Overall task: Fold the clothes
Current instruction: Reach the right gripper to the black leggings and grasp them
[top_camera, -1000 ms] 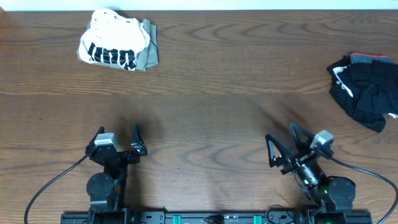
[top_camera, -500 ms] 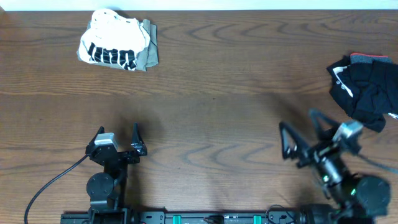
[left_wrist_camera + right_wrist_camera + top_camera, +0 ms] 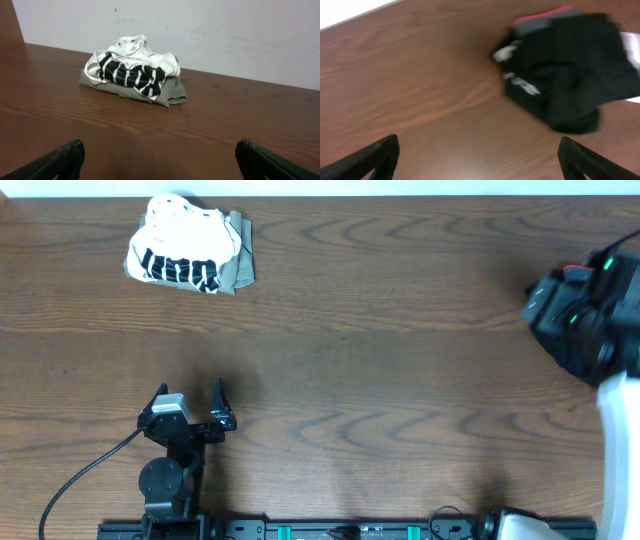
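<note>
**Item 1.** Black trousers [image 3: 570,75]: crumpled heap, unfolded, grey waistband edged red-orange at its far side. At the bench's [image 3: 380,330] right edge.

**Item 2.** My right pincer [image 3: 480,155]: released, jaws wide, empty. Above the bench, over the heap.

**Item 3.** White black-printed top [image 3: 185,255] bundled on an olive piece [image 3: 243,275]. Bench's far left corner.

**Item 4.** My left pincer [image 3: 190,395]: released, empty. Bench's near edge, left side.

**Step, as I judge it:** reaching for the trousers, nothing gripped yet.

**Next move calls for:** descending onto the waistband, clenching, then drawing the heap to the bench's middle to spread it.

The right pincer [image 3: 481,156] has swung forward from the near edge; it now hangs over the black trousers [image 3: 570,75].
</note>
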